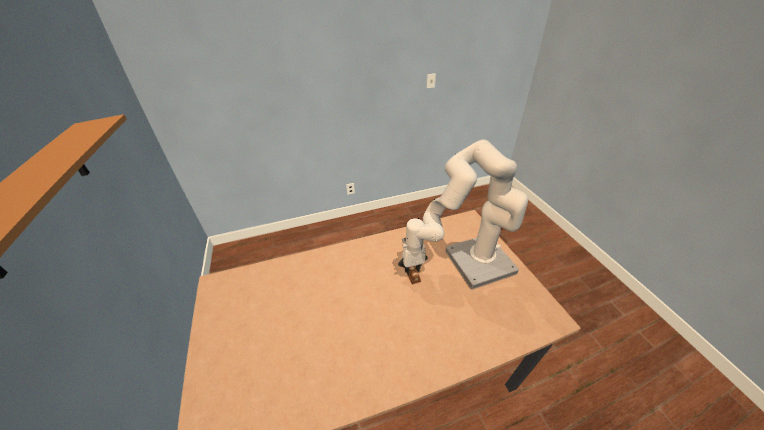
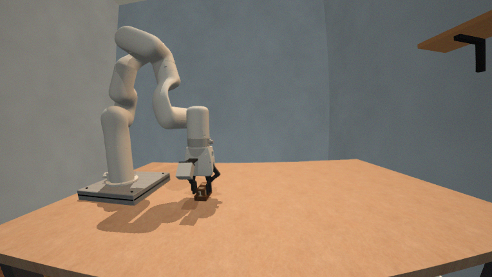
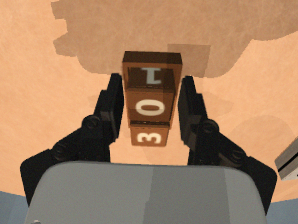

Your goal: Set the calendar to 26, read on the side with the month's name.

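My gripper [image 1: 413, 269] [image 2: 201, 192] [image 3: 151, 88] is open, its fingers down on both sides of a brown cube [image 3: 135, 108]. The wrist view shows narrow gaps between cube and fingers. This cube has a white 0 on top and a 1 on its end face, which also shows in the exterior view. A second brown cube [image 3: 161, 139], with a 3 on top, lies just behind it. The dark brown tray [image 1: 417, 281] [image 2: 200, 198] [image 3: 152, 57] is on the table, its end rim beyond the first cube. The month's name and the side digits are hidden; whether the second cube sits flat cannot be told.
The arm's grey base plate [image 1: 490, 275] [image 2: 139, 196] stands on the table [image 1: 320, 331] [image 2: 310, 213] beside the tray, and its corner shows at the wrist view's right edge. A wooden shelf [image 1: 53, 154] [image 2: 458, 34] hangs on the wall, far from the gripper.
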You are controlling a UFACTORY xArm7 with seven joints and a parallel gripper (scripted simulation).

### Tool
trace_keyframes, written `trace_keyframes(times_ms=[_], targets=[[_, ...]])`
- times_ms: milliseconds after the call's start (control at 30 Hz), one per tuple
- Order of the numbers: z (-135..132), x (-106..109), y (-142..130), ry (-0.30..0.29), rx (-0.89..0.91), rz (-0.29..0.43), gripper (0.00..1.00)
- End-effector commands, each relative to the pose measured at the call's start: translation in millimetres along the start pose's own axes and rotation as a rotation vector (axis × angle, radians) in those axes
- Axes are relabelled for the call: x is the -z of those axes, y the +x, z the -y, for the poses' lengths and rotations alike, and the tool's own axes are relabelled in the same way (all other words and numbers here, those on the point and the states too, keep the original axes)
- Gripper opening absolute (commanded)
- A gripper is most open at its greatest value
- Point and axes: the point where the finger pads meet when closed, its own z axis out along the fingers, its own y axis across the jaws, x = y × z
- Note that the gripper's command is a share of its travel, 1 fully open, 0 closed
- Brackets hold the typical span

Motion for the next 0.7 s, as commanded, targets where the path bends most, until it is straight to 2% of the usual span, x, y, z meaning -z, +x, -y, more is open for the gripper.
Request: trace_keyframes(times_ms=[0, 267, 600, 667], targets=[[1.4, 0.9, 0.0, 0.003, 0.0, 0.0, 0.49], [1.4, 7.4, 0.0, 0.003, 0.0, 0.0, 0.49], [1.2, 47.5, 0.0, 0.003, 0.0, 0.0, 0.49], [1.2, 47.5, 0.0, 0.003, 0.0, 0.0, 0.49]])
